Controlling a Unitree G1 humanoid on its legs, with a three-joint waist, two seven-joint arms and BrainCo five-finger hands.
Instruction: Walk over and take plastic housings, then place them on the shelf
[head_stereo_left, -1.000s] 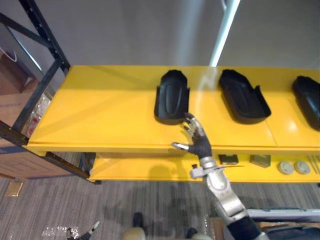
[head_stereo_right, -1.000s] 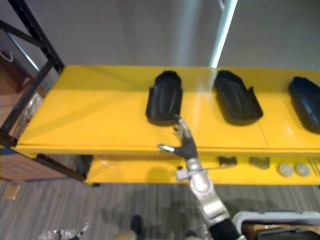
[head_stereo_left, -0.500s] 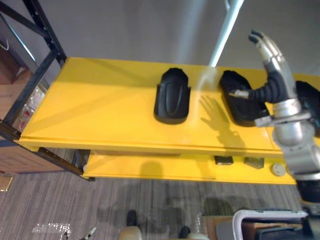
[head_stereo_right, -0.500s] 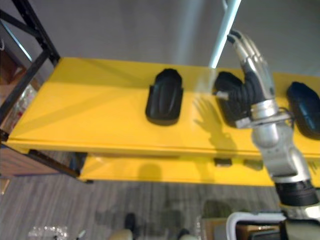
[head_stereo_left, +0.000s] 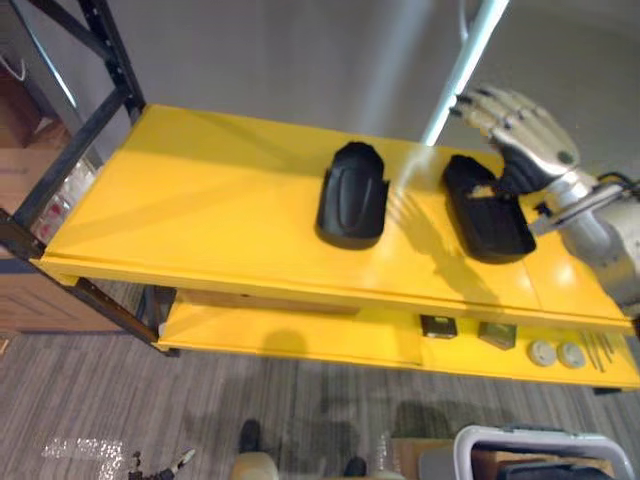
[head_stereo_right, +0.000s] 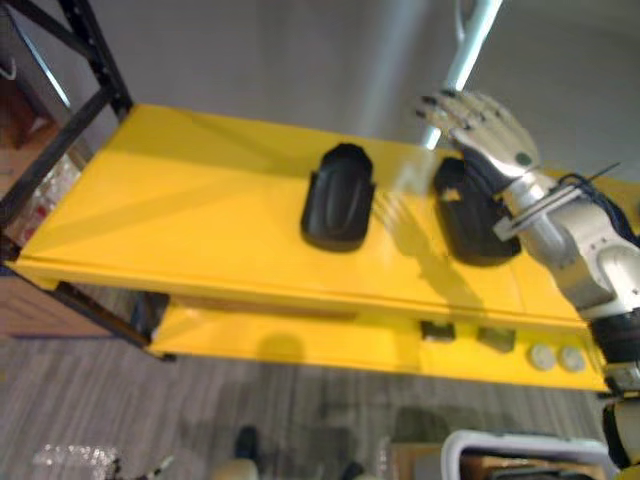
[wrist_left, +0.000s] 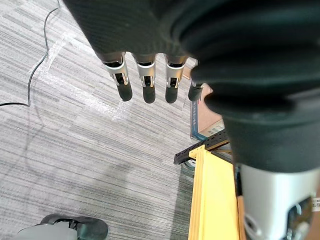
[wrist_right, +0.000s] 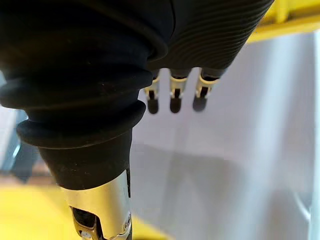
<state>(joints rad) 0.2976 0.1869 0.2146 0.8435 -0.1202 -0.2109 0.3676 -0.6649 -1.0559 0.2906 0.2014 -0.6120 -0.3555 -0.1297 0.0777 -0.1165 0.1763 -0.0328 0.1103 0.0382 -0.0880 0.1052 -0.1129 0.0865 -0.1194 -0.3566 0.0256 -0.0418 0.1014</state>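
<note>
right hand (head_stereo_left: 522, 138): fingers straight and spread wide, nothing in it, held up over the shelf (head_stereo_left: 200, 200)
near housing (head_stereo_left: 487, 208): just under that hand's palm, lying flat on the shelf, with one corner tucked behind the hand. can't tell if they touch
far housing (head_stereo_left: 352, 195): off to the right hand's left, clear of it, flat on the same shelf
left hand (wrist_left: 145, 82): fingers hanging straight and loose, holding nothing, carpet (wrist_left: 75, 150) past the tips
small parts (head_stereo_left: 497, 335): on the lower shelf (head_stereo_left: 300, 335), down below the right hand's wrist
</note>
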